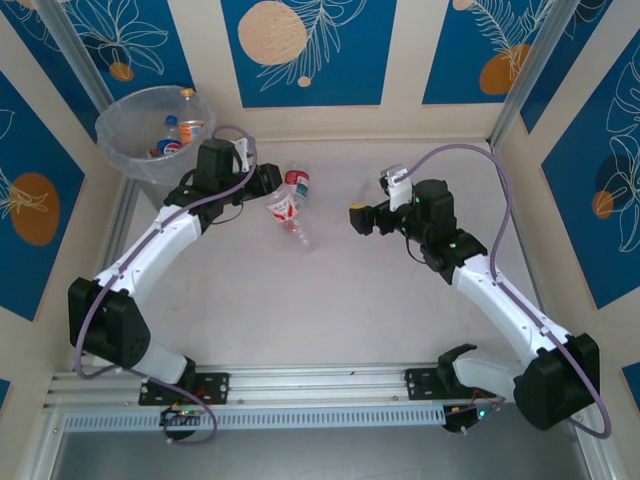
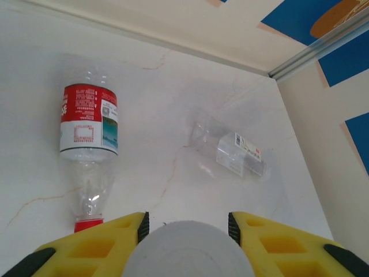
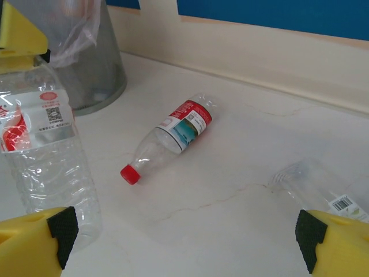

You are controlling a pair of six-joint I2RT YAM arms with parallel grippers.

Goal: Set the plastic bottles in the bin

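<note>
Left jaws pinch a crumpled clear bottle (image 3: 40,133). Right jaws stand spread. Round bag-lined bin (image 1: 120,150) sits at 10 o'clock. Red-capped bottle (image 3: 170,138) and flattened bottle (image 2: 233,154) lie toward 12; smooth desk (image 1: 330,310) is open toward 6.

The bin (image 1: 150,125) is standing at the far left corner of the table (image 1: 330,300), and several bottles (image 1: 180,130) are lying inside it. To its right, out on the table, a first bottle (image 3: 173,135) is lying on its side. Just nearer the arm bases, a second bottle (image 3: 40,144) is sitting clamped in the left gripper (image 2: 187,224). A third bottle (image 2: 230,153) is lying further right, apart from both, close before the wide-spread right gripper (image 3: 184,236).
</note>
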